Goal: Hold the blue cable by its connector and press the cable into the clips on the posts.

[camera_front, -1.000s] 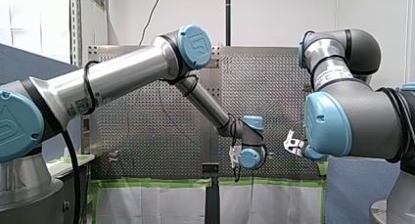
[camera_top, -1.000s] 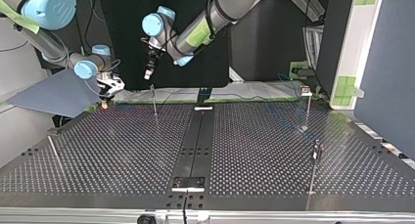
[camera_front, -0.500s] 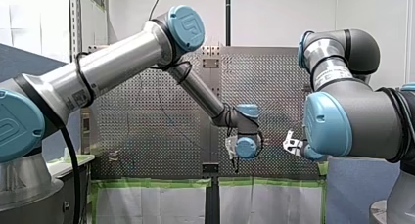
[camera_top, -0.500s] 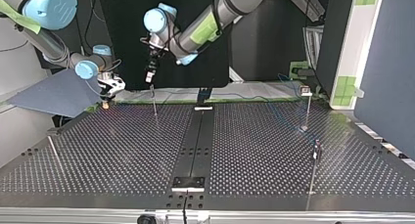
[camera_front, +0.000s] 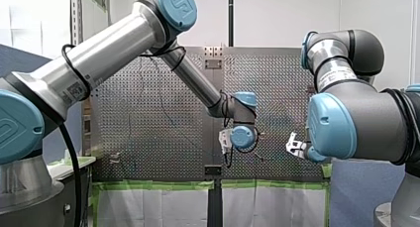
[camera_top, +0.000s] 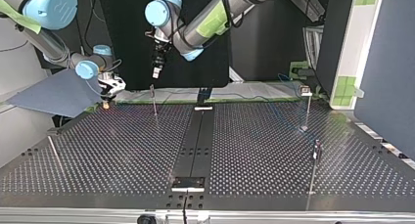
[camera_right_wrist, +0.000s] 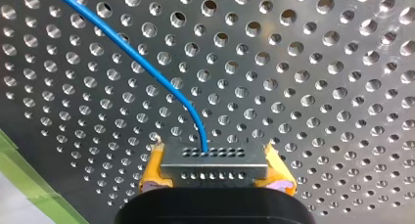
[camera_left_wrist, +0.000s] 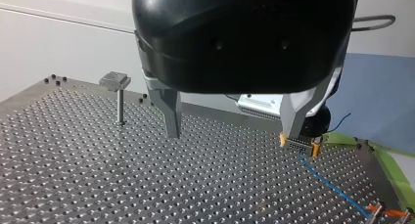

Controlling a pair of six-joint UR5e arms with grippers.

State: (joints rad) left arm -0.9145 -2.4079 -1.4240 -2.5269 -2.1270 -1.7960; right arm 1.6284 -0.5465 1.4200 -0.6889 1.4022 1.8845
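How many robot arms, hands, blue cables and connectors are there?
Robot arms: 2, my left arm and my right arm
Hands: 2, my left hand, open, and my right hand
Blue cable: 1
Connector: 1, gripped in my right hand
Total: 6
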